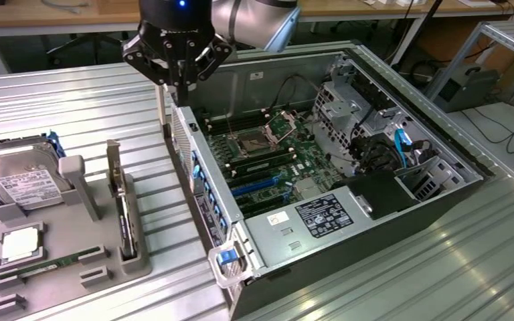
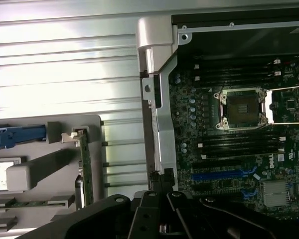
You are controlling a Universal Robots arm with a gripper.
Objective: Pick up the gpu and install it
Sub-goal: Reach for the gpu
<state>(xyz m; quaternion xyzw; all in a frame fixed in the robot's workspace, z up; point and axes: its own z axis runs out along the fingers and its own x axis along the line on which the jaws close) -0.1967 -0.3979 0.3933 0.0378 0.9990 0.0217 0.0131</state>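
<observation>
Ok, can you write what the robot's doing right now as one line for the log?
gripper: shut, over computer case rim | gpu: upright in gray holder, untouched | install: not done

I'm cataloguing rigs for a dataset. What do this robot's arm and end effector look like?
The arm is rounded, smooth silver-grey metal. The end effector is black, built of angular linked bars tapering to narrow tips, with a small blue light on its body.
</observation>
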